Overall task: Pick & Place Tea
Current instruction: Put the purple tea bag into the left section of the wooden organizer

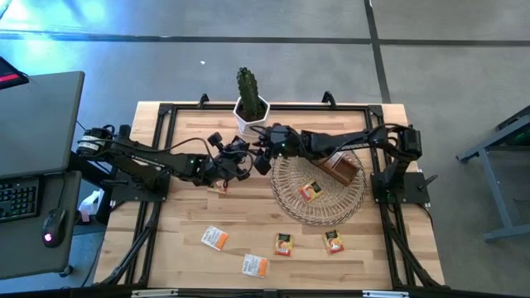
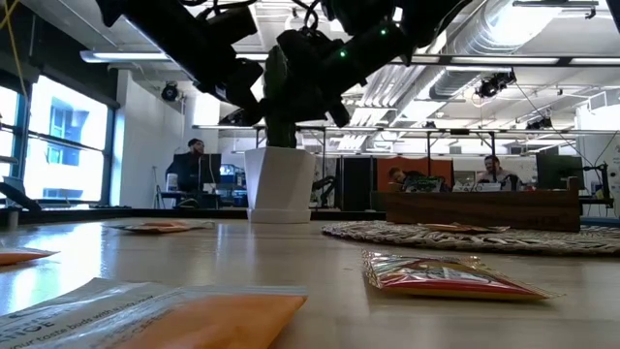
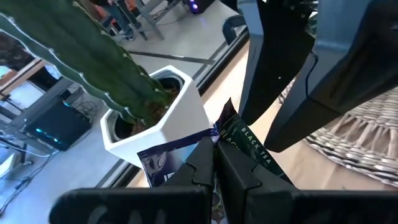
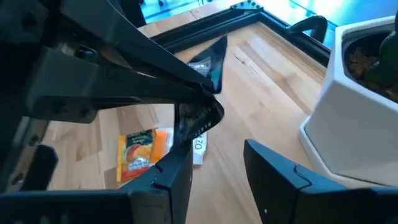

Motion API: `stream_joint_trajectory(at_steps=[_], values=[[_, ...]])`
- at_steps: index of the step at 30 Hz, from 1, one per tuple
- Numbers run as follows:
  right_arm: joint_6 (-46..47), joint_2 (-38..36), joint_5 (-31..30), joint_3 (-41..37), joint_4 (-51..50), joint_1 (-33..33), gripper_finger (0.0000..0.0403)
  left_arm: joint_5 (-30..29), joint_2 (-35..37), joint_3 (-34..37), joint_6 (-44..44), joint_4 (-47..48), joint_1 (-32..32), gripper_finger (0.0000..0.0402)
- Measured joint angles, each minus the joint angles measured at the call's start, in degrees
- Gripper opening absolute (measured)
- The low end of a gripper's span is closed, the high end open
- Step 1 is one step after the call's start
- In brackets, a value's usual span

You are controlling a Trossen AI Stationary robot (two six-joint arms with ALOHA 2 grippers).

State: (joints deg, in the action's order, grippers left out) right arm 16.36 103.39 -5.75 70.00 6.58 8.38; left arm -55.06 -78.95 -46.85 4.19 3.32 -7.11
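The left tool (image 3: pixel 214 163) clenched a black tea bag (image 3: pixel 245 140), corner tilted up. The right tool (image 4: pixel 214 168) was partly open beside it. All but the right wrist view showed the basket (image 1: pixel 291 203).

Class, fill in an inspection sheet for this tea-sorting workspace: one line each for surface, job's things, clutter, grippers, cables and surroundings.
Surface: wooden table, pale planks inside a black frame.
Job's things: four tea sachets lie on the near part of the table; one sachet lies in the wicker tray; a black sachet is held up in the air.
Clutter: potted cactus at the far edge; brown box in the tray.
Grippers: left gripper shut on the black sachet; right gripper open, close beside it, apparently for a handover.
Cables: wires run along both arms.
Surroundings: desk with keyboard and mouse; people at office desks beyond.
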Motion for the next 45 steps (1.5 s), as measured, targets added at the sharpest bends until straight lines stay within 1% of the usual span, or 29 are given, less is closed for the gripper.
stream_joint_trajectory(at_steps=[8, 11, 14, 18, 20, 24, 28, 31, 36, 39, 42, 45], values=[[-0.9, 0.0, 0.4, 0.0, 3.8, 0.3, 0.0139, 1.0, 0.0, 0.0, -0.1, -0.6, 0.0, 0.0003], [-1.2, 0.0, 1.7, 0.0, 4.2, 0.3, 0.0128, 1.0, 0.0, 0.0, -0.1, -0.6, 0.0, 0.0003], [-1.2, 0.0, 1.8, 0.0, 3.9, 0.3, 0.0095, 1.2, 0.0, 0.0, -0.1, -0.6, 0.0, 0.0003], [-2.3, 0.0, 1.8, 0.0, 3.6, 0.3, 0.0029, 1.2, 0.0, 0.0, -0.1, -0.7, 0.0, 0.0003], [-3.4, 0.0, 1.9, 0.0, 3.6, 0.3, 0.0008, 1.3, 0.0, 0.0, -0.1, -0.7, 0.0, 0.0003], [-3.8, 0.0, 2.1, 0.0, 3.5, 0.3, 0.0018, 2.0, 0.0, 0.0, -0.1, -0.8, 0.0, 0.0003], [-4.6, 0.0, 2.6, 0.0, 3.3, 0.3, 0.0004, 2.1, 0.0, 0.0, -0.1, -0.8, 0.0, 0.0003], [-4.6, -0.1, 2.4, 0.0, 2.5, 0.3, 0.0005, 2.5, 0.0, 0.0, -2.1, -0.8, 0.0, 0.0003], [-4.5, -0.1, 0.8, 0.0, -0.4, 0.2, 0.0003, 6.4, 0.0, 0.0, -3.2, -0.6, 0.1, 0.0003], [-4.4, -0.1, 0.7, 0.0, -1.4, 0.1, 0.0002, 7.1, 0.0, 0.0, -4.0, -0.6, 0.0, 0.0005], [-4.4, -0.1, 0.7, 0.1, -2.5, -0.2, 0.0001, 7.9, 0.0, 0.0, -4.1, -0.5, 0.0, 0.0024], [-4.4, -0.1, -0.2, 0.0, -3.4, -0.7, 0.0001, 8.0, 0.0, 0.0, -4.2, -0.3, 0.0, 0.0060]])
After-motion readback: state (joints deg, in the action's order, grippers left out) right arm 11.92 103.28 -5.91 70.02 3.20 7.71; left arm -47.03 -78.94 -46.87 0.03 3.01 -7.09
